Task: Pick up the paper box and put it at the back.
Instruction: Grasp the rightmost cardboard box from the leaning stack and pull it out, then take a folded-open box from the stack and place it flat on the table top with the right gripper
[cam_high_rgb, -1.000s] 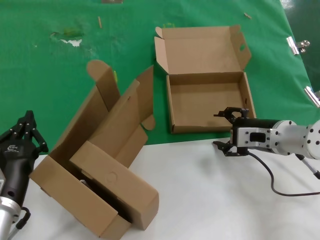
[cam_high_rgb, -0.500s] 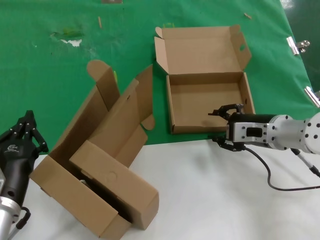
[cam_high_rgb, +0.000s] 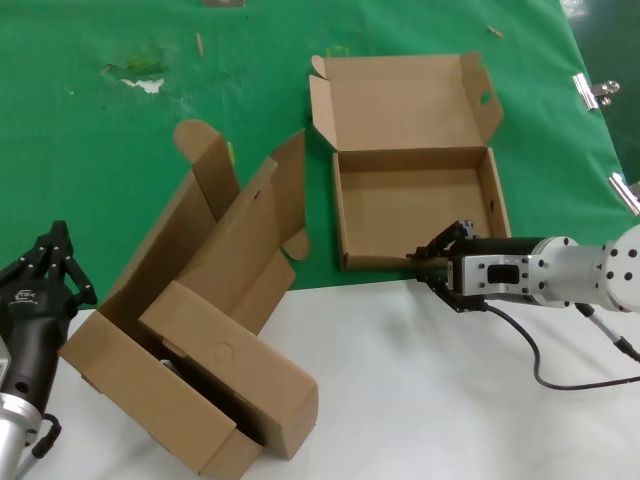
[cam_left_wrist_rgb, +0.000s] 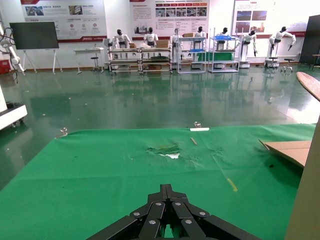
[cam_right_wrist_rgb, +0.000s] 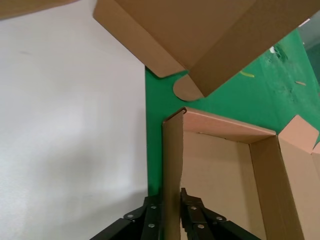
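Cardboard paper box (cam_high_rgb: 415, 205) is lying open near the green cloth (cam_high_rgb: 120, 130) front edge, at 1 o'clock from the nested boxes (cam_high_rgb: 195, 330). Tray is oblong, long axis running left to right; lid is hinged toward 12, front wall facing 6. Right gripper (cam_high_rgb: 432, 262) has moved in from 3 o'clock over the last second, and its jaws are now straddling the front wall near its middle, closing on it; the wrist view shows the wall (cam_right_wrist_rgb: 173, 170) between them. Judging the grasp as about done, lift next. Left gripper (cam_high_rgb: 48, 262) is idling at 8 o'clock over the tabletop (cam_high_rgb: 420, 400), jaws together.
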